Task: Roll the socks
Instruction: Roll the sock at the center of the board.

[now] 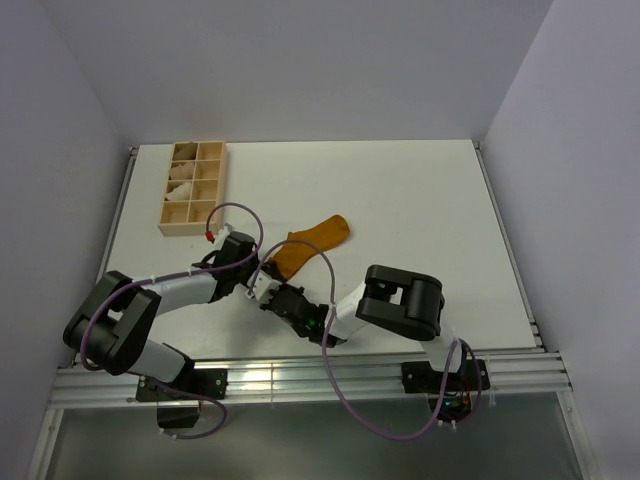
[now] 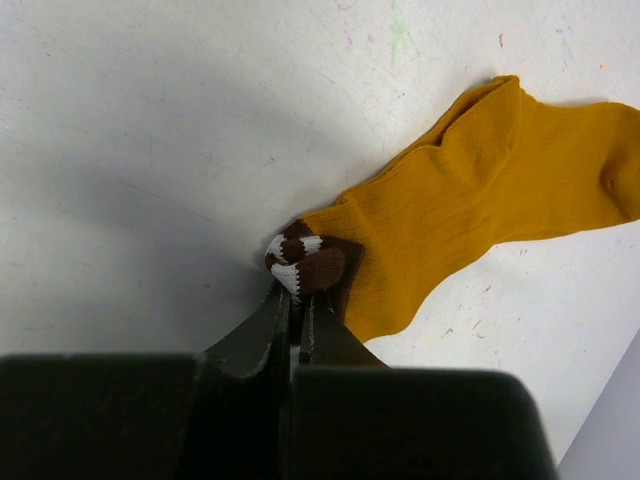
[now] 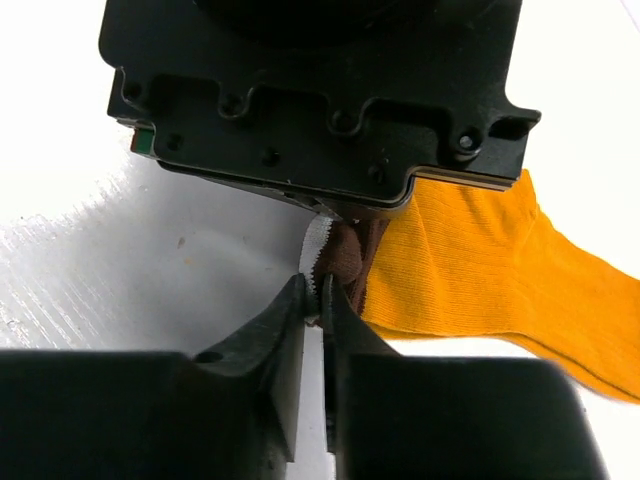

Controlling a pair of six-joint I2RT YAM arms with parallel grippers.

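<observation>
A mustard-orange sock lies on the white table, toe toward the far right. Its dark brown cuff with white stripes is bunched and curled over at the near end. My left gripper is shut on the cuff, pinching it from the near side. My right gripper is shut on the same cuff from the opposite side, with the left gripper's housing directly above it. In the top view both grippers meet at the cuff. The sock's foot stays flat.
A wooden compartment box with pale cream rolled bundles stands at the far left of the table. The arms' bases sit on the metal rail along the near edge. Grey walls enclose the table.
</observation>
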